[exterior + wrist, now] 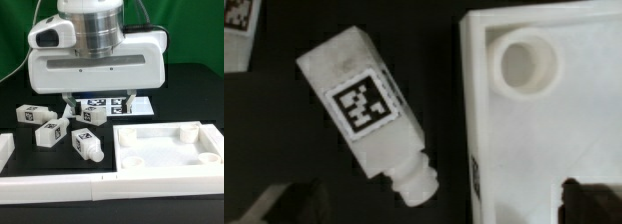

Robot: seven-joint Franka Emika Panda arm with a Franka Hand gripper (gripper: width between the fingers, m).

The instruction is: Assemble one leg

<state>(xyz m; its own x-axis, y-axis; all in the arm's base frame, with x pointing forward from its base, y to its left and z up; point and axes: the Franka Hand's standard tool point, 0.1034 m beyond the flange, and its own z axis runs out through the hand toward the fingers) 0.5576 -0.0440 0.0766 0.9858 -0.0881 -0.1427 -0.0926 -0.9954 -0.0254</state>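
While loose beside tabletop (160,150), several legs (88,146).

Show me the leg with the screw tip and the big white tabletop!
leg (363,100), wrist view, middle of its body.
tabletop (165,152), exterior view, its flat sunken middle.

White marker board (143,104) with black tags lying flat on black table (190,95), green backdrop (200,30) behind

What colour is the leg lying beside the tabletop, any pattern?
White leg with a black-and-white square tag; the wrist view shows it best.
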